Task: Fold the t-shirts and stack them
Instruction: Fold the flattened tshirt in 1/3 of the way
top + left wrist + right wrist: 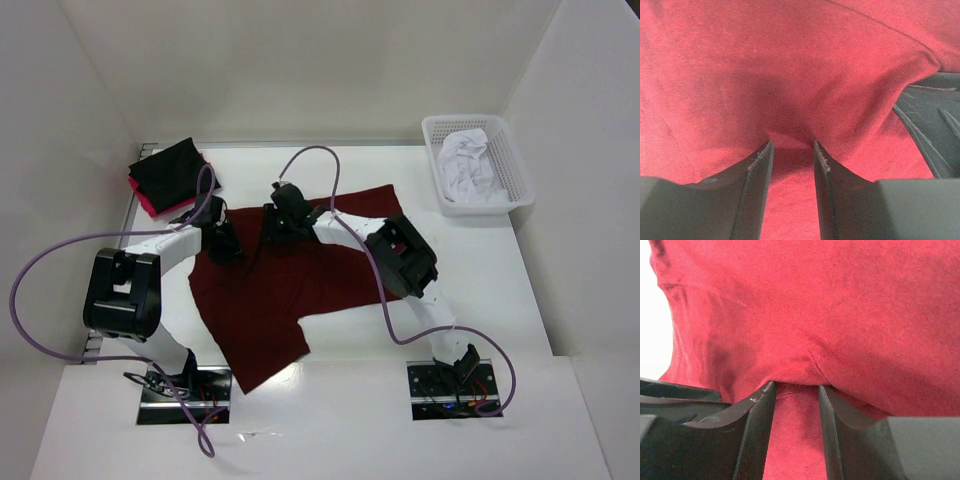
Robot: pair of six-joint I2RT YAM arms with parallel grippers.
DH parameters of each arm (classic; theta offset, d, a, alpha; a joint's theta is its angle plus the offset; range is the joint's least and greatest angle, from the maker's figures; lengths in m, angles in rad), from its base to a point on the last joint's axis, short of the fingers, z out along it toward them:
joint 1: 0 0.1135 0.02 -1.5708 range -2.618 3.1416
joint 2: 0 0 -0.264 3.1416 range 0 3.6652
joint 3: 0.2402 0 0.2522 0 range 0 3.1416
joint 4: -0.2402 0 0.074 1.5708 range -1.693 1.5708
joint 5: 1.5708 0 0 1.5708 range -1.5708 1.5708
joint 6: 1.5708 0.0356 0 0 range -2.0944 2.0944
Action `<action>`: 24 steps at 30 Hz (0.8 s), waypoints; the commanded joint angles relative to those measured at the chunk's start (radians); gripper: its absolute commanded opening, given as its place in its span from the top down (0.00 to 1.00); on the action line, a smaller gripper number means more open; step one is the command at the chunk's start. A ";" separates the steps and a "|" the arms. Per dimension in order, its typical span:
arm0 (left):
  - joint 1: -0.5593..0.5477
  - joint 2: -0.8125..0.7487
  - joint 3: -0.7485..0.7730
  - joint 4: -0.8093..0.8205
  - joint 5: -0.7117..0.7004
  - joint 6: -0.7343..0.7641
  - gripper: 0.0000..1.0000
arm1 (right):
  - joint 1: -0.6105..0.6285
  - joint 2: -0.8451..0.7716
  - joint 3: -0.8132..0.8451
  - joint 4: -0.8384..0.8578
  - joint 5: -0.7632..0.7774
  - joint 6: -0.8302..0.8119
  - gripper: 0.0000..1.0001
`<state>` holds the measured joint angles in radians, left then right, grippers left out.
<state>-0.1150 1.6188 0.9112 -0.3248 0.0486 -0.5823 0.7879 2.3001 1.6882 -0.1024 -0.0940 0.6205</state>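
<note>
Maroon t-shirt [290,290]: spread open and mostly flat on the white table [500,290], between the two arms and set at a slant. Bottom hem toward the right, one sleeve toward the near edge between the bases. Rumpled along the far-left part, under both grippers.

Left gripper [224,243]: down on the shirt's far-left corner, close to the cloth's edge. Seen from the left wrist, fingers [757,170] parted by a narrow gap, with maroon cloth showing between them. Ridge of the same cloth gathered against the tips, creases running into that spot. Nipped or merely pushed up: cannot tell.

Right gripper [278,226]: reaching in from the right across the shirt, down on its far edge, near the left gripper but not touching it. Seen from the right wrist, fingers [755,415] likewise parted by a narrow gap. Fold of cloth stretched straight across from tip to tip, lower layer visible beneath. Held or only resting there: cannot tell.

Black t-shirt [170,168]: folded into a square at the table's far-left corner, lying on a pink t-shirt [143,198], only a strip of pink showing along the near-left side. Just beyond the left gripper.

White basket [515,185]: at the far right, apart from the maroon hem, with crumpled white cloth [470,165] inside.
</note>
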 commanded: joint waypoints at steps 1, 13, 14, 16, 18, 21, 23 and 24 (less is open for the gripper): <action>-0.005 0.026 0.018 -0.007 -0.041 -0.023 0.57 | 0.022 0.030 0.085 -0.005 -0.006 -0.005 0.54; -0.005 0.053 0.009 -0.007 -0.061 -0.032 0.66 | 0.022 0.059 0.159 -0.016 -0.023 0.004 0.61; -0.005 0.053 0.009 -0.007 -0.061 -0.033 0.68 | 0.022 0.059 0.160 -0.016 -0.024 0.004 0.64; -0.005 0.053 0.009 -0.007 -0.061 -0.033 0.68 | 0.022 0.070 0.169 -0.016 -0.032 0.004 0.71; -0.005 0.053 0.009 -0.007 -0.061 -0.033 0.68 | 0.030 0.079 0.179 -0.016 -0.033 0.004 0.74; -0.005 0.062 0.009 -0.007 -0.061 -0.033 0.68 | 0.031 0.081 0.179 -0.016 -0.033 0.004 0.84; -0.005 0.062 0.009 -0.007 -0.061 -0.033 0.68 | 0.031 0.081 0.179 -0.016 -0.033 0.004 0.90; -0.005 0.062 0.009 -0.007 -0.061 -0.033 0.68 | 0.031 0.081 0.172 -0.016 -0.033 0.004 0.91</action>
<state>-0.1150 1.6463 0.9127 -0.3248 0.0044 -0.6071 0.8006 2.3716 1.8183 -0.1356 -0.1182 0.6238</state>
